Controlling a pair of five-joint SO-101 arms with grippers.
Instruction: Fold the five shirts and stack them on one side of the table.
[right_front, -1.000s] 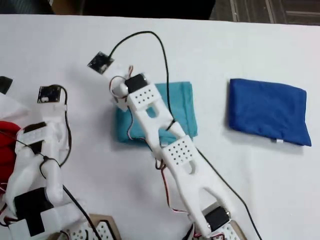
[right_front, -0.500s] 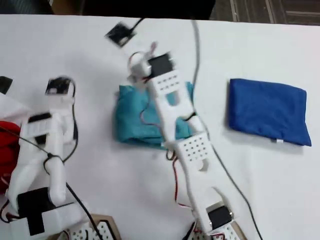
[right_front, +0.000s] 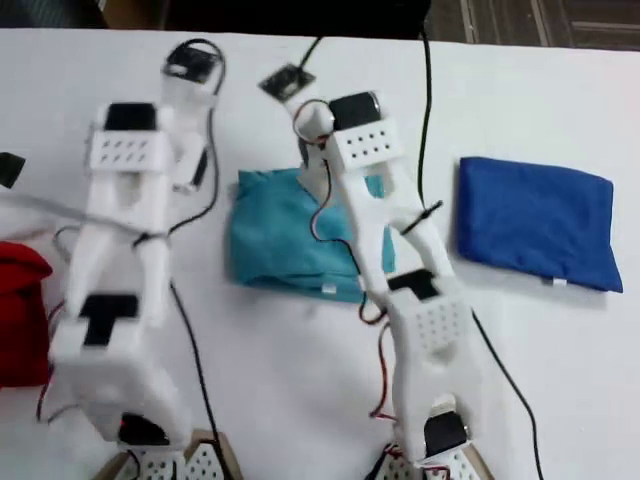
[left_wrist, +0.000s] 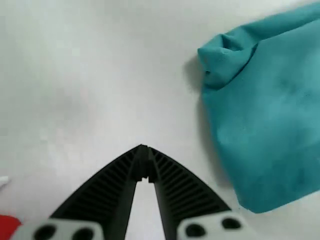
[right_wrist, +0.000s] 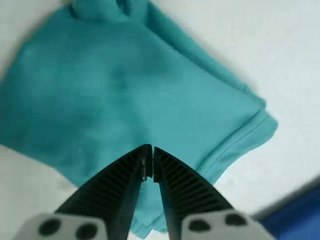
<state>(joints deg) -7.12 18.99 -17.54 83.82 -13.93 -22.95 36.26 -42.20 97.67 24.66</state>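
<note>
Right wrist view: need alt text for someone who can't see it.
The right gripper, shut, hangs over a folded teal shirt lying on the white table. The shirt's stitched hem is visible along one side, and a sliver of a blue shirt lies beyond it.

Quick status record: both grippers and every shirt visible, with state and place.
left gripper: shut, over bare table beside the teal shirt
right gripper: shut, above the teal shirt
teal shirt: folded, mid-table
blue shirt: folded, apart from it, toward the robot's right
red shirt: at the table's edge on the robot's left, partly cut off
</note>
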